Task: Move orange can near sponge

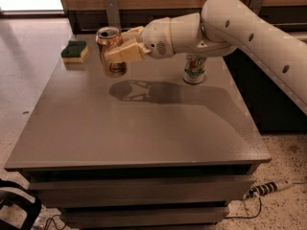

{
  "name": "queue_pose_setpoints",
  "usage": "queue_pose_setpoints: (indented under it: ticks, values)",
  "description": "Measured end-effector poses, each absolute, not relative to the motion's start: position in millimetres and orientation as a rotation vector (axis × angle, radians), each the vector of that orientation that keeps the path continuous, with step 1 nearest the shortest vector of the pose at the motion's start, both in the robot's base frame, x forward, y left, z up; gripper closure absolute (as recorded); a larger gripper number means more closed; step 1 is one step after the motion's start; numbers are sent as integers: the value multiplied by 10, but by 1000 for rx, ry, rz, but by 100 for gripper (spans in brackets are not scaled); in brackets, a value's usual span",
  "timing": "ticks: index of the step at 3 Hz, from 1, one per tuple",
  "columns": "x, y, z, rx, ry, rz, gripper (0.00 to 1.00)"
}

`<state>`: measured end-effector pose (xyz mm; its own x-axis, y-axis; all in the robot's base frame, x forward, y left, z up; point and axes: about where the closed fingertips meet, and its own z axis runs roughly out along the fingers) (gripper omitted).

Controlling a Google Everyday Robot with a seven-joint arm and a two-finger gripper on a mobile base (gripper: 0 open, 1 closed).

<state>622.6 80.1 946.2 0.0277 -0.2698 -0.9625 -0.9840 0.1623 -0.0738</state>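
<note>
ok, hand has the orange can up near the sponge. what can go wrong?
1. The hand holds the orange can above the table; released there, it may tip.
2. The sponge sits by the table's corner; overshooting could shove it off.
3. The arm hangs over the white and green can and might clip it.

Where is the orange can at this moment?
In the camera view, the orange can is over the far left of the table, held between the jaws of the gripper, just right of the sponge.
</note>
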Motion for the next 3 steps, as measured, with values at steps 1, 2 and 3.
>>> queue_pose_setpoints:
  ticks: [1, 2, 3]
  values:
    - [6493, 803, 9491, -1207, 1477, 847, 100]
    - [6493, 803, 9491, -1207, 1477, 847, 100]
    - [6611, 772, 9471, -1161, 1550, 816, 100]
